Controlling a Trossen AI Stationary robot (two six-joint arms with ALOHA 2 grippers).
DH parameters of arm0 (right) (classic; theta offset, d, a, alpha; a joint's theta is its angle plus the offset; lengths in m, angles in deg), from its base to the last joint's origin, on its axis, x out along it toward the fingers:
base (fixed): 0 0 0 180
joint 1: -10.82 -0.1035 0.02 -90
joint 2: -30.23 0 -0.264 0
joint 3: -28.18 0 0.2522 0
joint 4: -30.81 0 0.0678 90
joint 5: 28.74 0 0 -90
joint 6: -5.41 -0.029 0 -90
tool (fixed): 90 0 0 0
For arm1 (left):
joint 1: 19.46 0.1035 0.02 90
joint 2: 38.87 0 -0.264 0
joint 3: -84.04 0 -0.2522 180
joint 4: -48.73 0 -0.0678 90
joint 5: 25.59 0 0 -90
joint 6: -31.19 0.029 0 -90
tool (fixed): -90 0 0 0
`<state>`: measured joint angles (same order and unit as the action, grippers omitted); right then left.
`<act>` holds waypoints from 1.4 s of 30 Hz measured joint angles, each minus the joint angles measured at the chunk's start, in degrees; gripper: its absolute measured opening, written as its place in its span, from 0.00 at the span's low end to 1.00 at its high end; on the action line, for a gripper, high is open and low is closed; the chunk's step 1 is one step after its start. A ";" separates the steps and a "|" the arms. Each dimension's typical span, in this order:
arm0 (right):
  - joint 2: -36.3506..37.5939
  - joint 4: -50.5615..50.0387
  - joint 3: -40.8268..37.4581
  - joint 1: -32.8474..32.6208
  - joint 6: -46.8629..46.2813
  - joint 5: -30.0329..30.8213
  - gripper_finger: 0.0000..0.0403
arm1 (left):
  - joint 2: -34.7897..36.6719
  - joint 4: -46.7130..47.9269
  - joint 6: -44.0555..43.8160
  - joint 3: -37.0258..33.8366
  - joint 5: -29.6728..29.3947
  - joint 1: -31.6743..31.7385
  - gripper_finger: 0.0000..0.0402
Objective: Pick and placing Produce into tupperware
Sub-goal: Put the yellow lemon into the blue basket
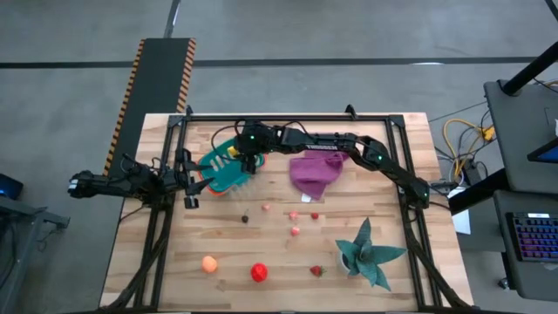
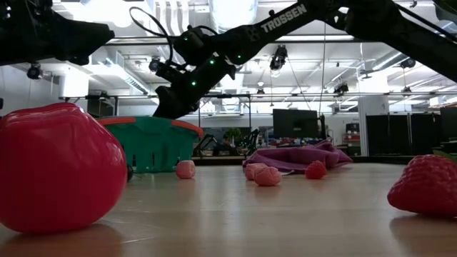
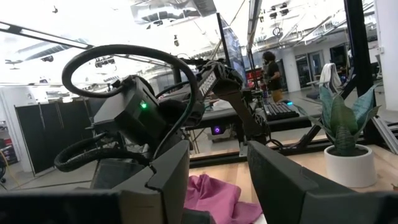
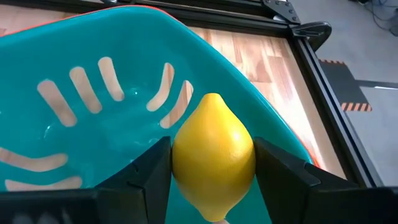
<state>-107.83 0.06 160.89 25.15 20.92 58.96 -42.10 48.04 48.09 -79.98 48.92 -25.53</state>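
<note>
The tupperware, a teal slotted basket (image 1: 228, 172) with an orange rim, stands at the table's far left, also in the low view (image 2: 153, 143). My right gripper (image 4: 214, 177) reaches over it from the right, shut on a yellow lemon (image 4: 212, 152). An orange ball (image 1: 209, 262) and a red ball (image 1: 259, 272) lie near the front edge. Small red and pink bits (image 1: 295, 215) lie mid-table. My left gripper (image 3: 217, 180) waits open at the table's left edge, beside the basket. My right gripper pinches the lemon's two sides (image 4: 180, 163) at its widest part between its two fingers (image 4: 152, 171). The fingers slant down from the table's right. The lemon's pointed end faces away from the gripper. It hangs clear above the basket's inside (image 4: 93, 124).
A purple cloth (image 1: 314, 170) lies crumpled right of the basket, under my right arm. A teal spiky plant (image 1: 366, 253) stands near the front right. A small red fruit (image 1: 316, 270) lies left of it. A black frame (image 1: 288, 116) runs round the table.
</note>
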 joint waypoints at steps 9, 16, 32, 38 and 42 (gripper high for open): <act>0.04 -1.86 -0.07 0.11 0.69 0.89 0.46 | 0.00 0.00 0.00 0.00 0.00 0.00 0.38; 0.11 -3.66 -0.07 0.11 1.13 0.89 0.46 | 0.00 0.00 0.00 0.00 0.00 0.00 0.38; 2.04 -9.87 -0.15 0.07 1.08 0.89 0.46 | 0.00 0.02 0.00 -0.09 0.00 -0.01 0.38; 3.48 -13.89 -0.15 -0.07 1.04 0.87 0.46 | 0.00 0.02 0.00 -0.09 0.00 0.00 0.38; 3.58 -16.14 -0.15 -0.07 0.94 0.87 0.46 | 0.00 0.00 0.00 -0.09 0.00 -0.01 0.38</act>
<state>-104.25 -16.09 160.74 25.08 21.86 59.83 -42.10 48.04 48.09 -80.06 48.92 -25.54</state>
